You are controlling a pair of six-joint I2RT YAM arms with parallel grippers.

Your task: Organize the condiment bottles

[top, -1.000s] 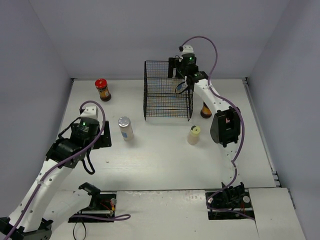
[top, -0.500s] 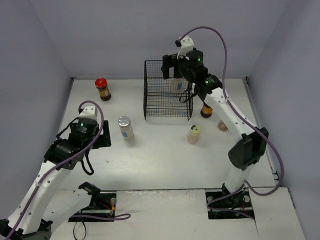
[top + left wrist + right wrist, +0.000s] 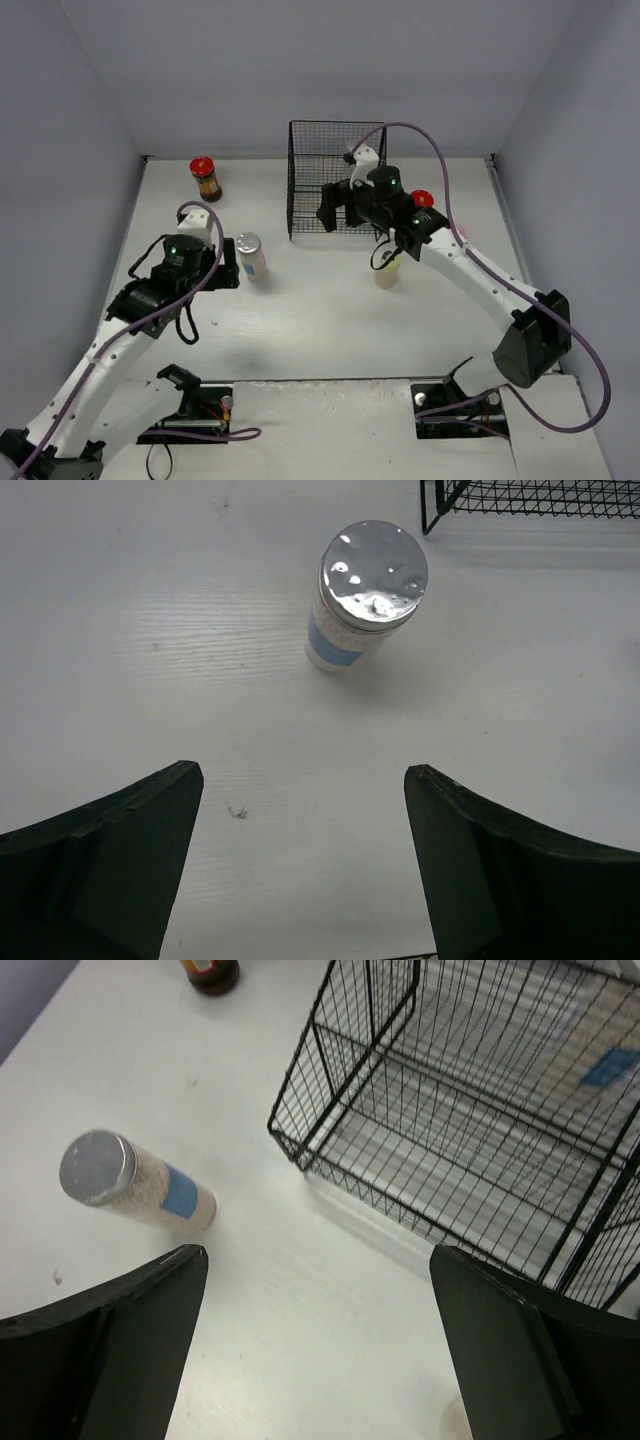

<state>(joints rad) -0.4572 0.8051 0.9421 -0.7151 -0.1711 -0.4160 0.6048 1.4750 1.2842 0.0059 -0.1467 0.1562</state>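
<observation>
looking down from above, a black wire basket stands at the back of the white surface. a red-lidded jar stands far back on the left. a silver-capped bottle stands upright left of the basket, and the left jaws hang just beside it. the right jaws hang in front of the basket. a yellow-capped bottle peeks out from under the right arm, and the red lid of a second jar shows behind that arm.

from the left wrist, the left jaws are spread wide with nothing between them. the silver-capped bottle stands ahead of them, not touching. a corner of the basket shows at the top right.

from the right wrist, the right jaws are spread wide too and hold nothing. the silver-capped bottle is on the left, the basket on the right. a pale bottle with a blue patch shows through the wires; i cannot tell if it lies inside.
</observation>
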